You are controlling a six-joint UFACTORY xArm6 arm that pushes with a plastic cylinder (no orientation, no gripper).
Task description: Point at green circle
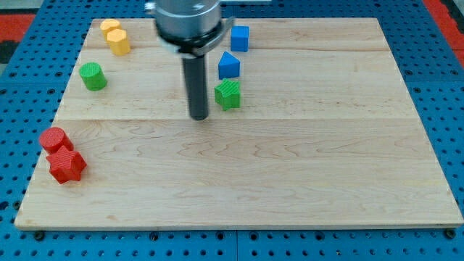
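Observation:
The green circle (93, 76), a short green cylinder, stands near the board's left edge in the upper part. My tip (199, 116) is at the end of the dark rod near the middle of the board, well to the right of and slightly below the green circle. A green star-like block (228, 94) sits just to the right of my tip, close but apart from it.
Two yellow blocks (116, 36) sit at the top left. A blue cube (240, 38) and a blue pointed block (229, 65) lie above the green star-like block. A red cylinder (54, 139) and a red star-like block (67, 166) sit at the left edge.

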